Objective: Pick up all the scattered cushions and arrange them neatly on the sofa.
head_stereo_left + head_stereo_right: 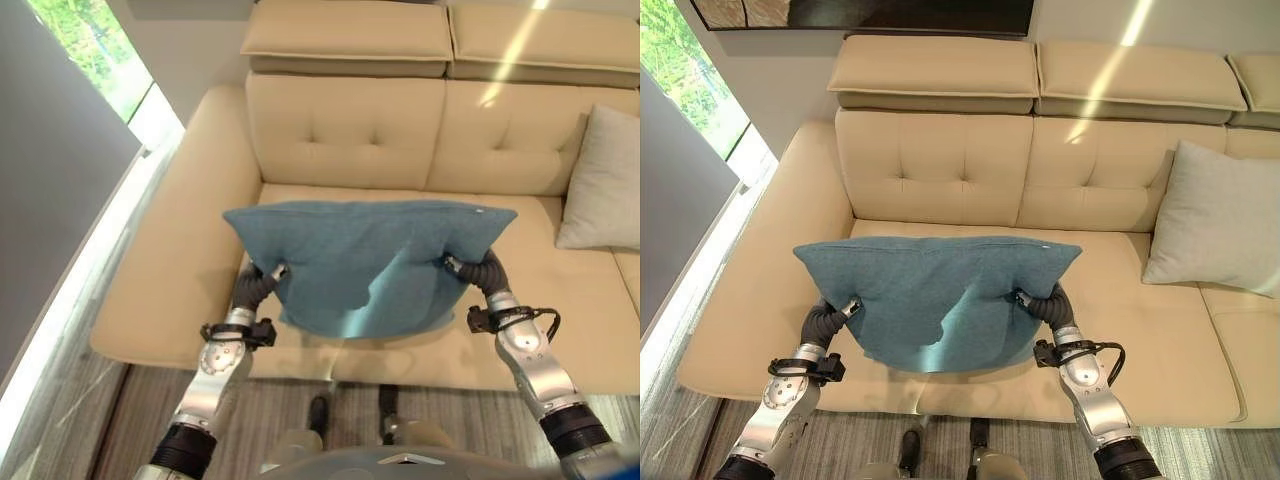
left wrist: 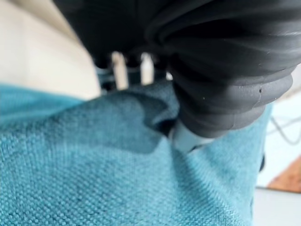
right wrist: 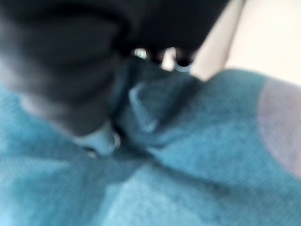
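I hold a teal-blue cushion in the air over the left seat of the beige sofa, gripped at both sides. My left hand is shut on its left edge, with cloth bunched between fingers and thumb in the left wrist view. My right hand is shut on the right edge, where the right wrist view shows folded teal cloth under it. A light grey cushion leans upright against the backrest on the seat to the right.
The sofa's wide left armrest lies beside the held cushion. A bright window runs along the far left. Grey wood-look floor shows in front of the sofa.
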Controlling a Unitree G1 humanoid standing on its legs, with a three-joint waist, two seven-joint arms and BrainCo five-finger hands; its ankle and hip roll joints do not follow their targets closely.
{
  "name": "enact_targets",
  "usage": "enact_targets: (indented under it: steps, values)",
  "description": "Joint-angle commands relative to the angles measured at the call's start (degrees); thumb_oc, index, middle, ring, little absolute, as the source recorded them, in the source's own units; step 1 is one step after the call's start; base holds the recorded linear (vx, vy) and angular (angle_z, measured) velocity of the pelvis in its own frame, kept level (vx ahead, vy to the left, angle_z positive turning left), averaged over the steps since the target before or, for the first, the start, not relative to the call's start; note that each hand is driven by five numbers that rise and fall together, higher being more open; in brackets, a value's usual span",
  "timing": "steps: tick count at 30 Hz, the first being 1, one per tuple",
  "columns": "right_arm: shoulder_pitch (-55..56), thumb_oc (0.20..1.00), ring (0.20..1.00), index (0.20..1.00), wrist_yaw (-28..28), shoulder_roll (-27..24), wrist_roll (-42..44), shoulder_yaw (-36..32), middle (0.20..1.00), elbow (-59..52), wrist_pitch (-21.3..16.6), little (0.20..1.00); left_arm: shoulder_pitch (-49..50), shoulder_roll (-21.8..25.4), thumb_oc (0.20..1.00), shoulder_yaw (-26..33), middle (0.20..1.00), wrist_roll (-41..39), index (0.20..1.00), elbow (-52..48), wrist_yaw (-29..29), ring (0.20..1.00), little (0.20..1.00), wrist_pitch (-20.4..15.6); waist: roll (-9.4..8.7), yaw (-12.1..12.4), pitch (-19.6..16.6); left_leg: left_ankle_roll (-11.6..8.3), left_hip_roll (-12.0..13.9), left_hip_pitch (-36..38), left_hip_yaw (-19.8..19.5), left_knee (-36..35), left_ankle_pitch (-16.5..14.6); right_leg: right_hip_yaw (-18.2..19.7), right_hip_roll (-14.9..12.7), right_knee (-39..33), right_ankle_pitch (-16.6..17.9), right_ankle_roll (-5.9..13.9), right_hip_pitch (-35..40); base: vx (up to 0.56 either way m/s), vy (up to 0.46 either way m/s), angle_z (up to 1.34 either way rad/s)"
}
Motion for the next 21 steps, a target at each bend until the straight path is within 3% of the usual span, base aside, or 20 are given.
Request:
enact_targets:
  steps: [1, 5, 11, 21]
  values:
    - [-6.43, 0.200, 0.200, 0.200, -4.20, -1.44, -1.75, -2.26, 0.200, -4.13, -4.27, 0.200, -9.32, 0.83, 0.200, -1.18, 0.200, 1.28, 0.200, -1.34, 2.93, 0.200, 0.200, -5.81, -0.44, -0.44, -4.03, -2.25, 0.57, -1.58, -0.60, 1.65, -1.76, 0.04, -2.41, 3.83, -6.48, 4.48, 0.53, 0.00, -0.045, 0.15]
    - [-14.91, 0.200, 0.200, 0.200, -7.50, -2.77, -2.28, 0.82, 0.200, -1.20, -3.87, 0.200, -18.61, 1.50, 0.200, -3.43, 0.200, 2.23, 0.200, 2.63, 7.35, 0.200, 0.200, -6.24, -0.07, -0.93, -3.68, -2.64, 0.87, -2.86, -0.67, 0.06, -0.58, 0.05, -1.99, 3.11, -5.95, 4.47, -1.09, -0.02, -0.018, 0.07]
    - [-37.50, 0.200, 0.200, 0.200, -13.17, -4.48, -1.35, 9.00, 0.200, 8.87, -3.07, 0.200, -39.79, 5.38, 0.200, -9.18, 0.200, 1.98, 0.200, 13.92, 14.03, 0.200, 0.200, -7.22, 0.36, -1.27, -2.15, -3.10, 0.27, -9.76, -0.83, -0.34, 1.52, 0.87, -1.85, 1.65, -3.05, 5.51, -7.38, -0.08, 0.023, -0.03]
    - [-61.48, 0.200, 0.200, 0.200, -18.28, -5.80, 1.18, 17.33, 0.200, 27.28, -3.75, 0.200, -62.36, 10.81, 0.200, -15.49, 0.200, -2.01, 0.200, 31.79, 16.82, 0.200, 0.200, -9.39, 0.33, -1.03, -3.02, -4.46, -2.39, -23.08, -1.59, -0.34, 4.96, 1.87, -2.19, 0.36, 0.79, 7.24, -19.77, -0.03, 0.028, 0.00]
